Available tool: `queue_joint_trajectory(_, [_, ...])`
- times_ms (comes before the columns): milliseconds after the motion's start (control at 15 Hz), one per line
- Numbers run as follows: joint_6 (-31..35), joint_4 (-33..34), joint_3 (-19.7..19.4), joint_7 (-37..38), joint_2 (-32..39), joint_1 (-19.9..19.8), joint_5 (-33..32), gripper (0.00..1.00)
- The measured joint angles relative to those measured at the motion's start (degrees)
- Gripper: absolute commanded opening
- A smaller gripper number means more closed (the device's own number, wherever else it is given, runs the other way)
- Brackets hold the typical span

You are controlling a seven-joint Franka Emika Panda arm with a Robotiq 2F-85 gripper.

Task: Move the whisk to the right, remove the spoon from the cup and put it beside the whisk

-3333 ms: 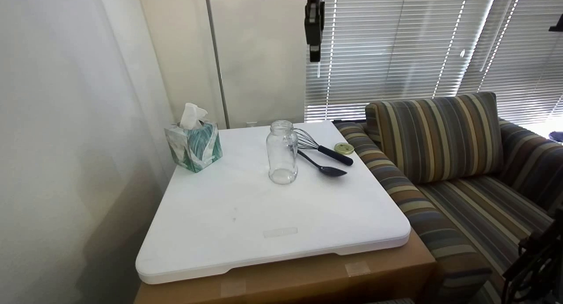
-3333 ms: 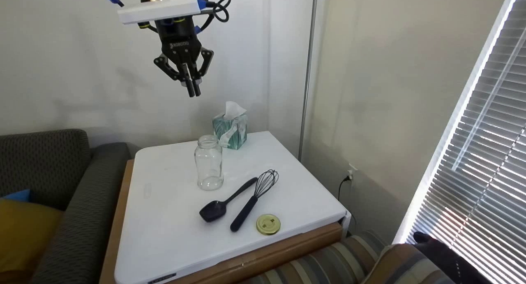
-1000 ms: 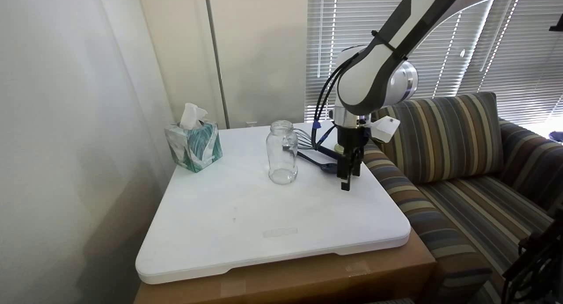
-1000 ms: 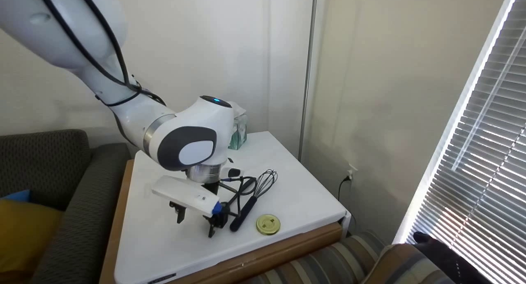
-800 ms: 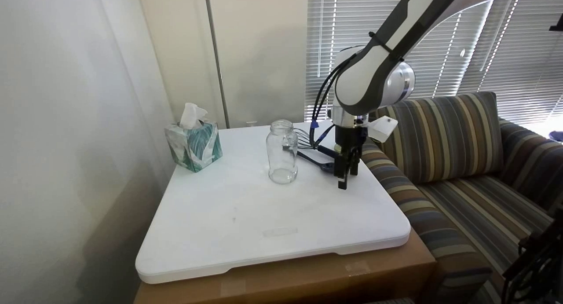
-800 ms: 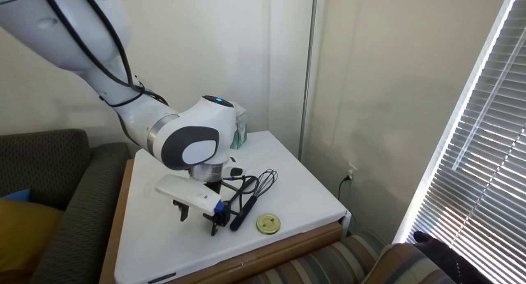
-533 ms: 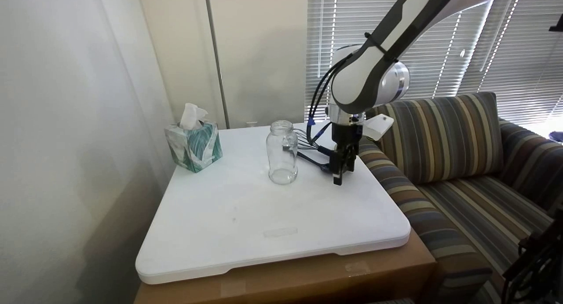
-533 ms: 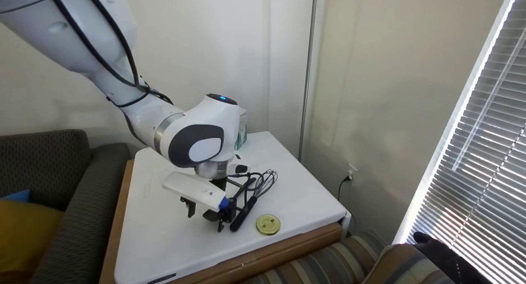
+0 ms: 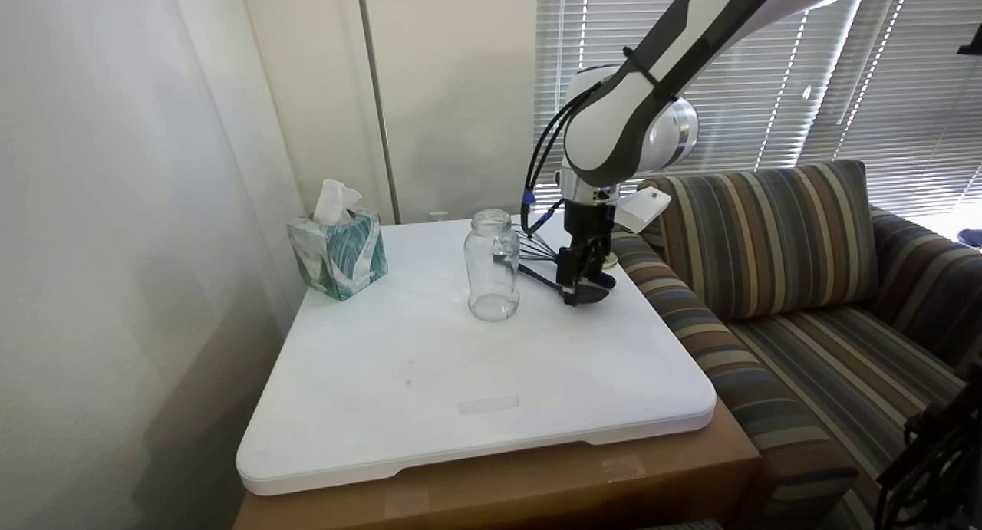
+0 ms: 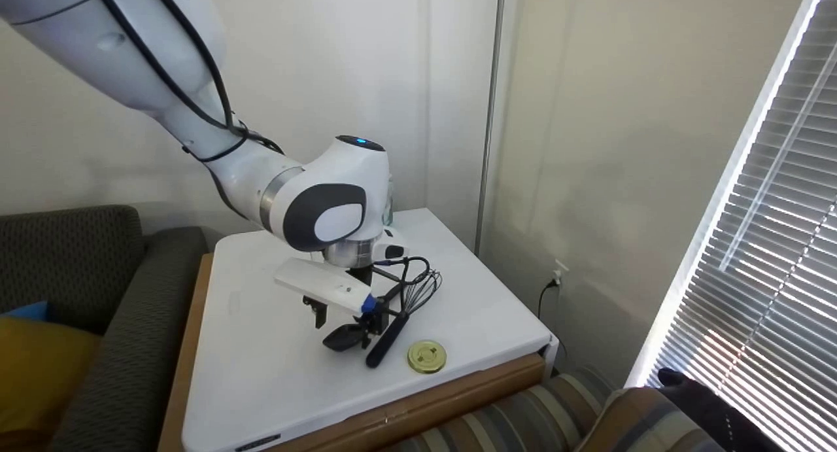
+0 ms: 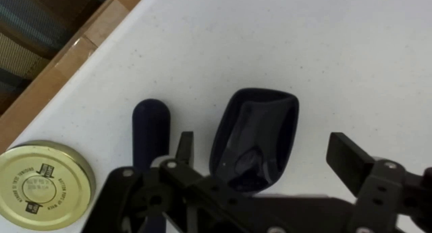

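Observation:
The black spoon lies flat on the white table, its bowl (image 11: 254, 125) near the middle of the wrist view and its handle (image 9: 538, 275) running back behind the cup. Close beside it lies the whisk, with a dark handle (image 10: 387, 342) and wire loops (image 10: 425, 290) partly covered by the arm's cables. My gripper (image 11: 261, 137) is open over the spoon bowl, one finger (image 11: 185, 147) between bowl and whisk handle, the other on the bowl's far side. Nothing is gripped. The clear glass cup (image 9: 491, 273) stands upright with nothing in it; the arm mostly hides it in an exterior view.
A gold jar lid (image 10: 426, 357) lies by the whisk handle, near the table edge. A teal tissue box (image 9: 341, 254) stands at the table's far side. A striped armchair (image 9: 667, 315) adjoins the table edge beside the lid.
From high above the table, the gripper has come down near the utensils. During the last second it has slid over the spoon bowl toward the handle. Spoon, whisk and cup have stayed put.

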Motion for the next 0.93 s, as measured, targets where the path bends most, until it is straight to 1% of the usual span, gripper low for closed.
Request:
queue_joint_trajectory(200, [-1.09, 1.33, 0.0, 0.23, 0.49, 0.59, 0.0, 1.0])
queue_joint_trajectory(467, [-4.28, 2.06, -0.35, 1.87, 0.56, 1.46, -0.21, 1.0])
queue_joint_trajectory(733, [-6.2, 2.07, -2.39, 5.23, 0.59, 2.92, -1.45, 1.0])
queue_joint_trajectory(800, [-6.52, 2.07, -2.83, 5.94, 0.6, 3.19, -1.74, 0.98])
queue_joint_trajectory(867, [-6.77, 2.07, -3.16, 6.5, 0.61, 3.37, -1.91, 0.92])
queue_joint_trajectory(933, [-6.91, 2.07, -3.33, 6.83, 0.64, 3.45, -1.96, 0.88])
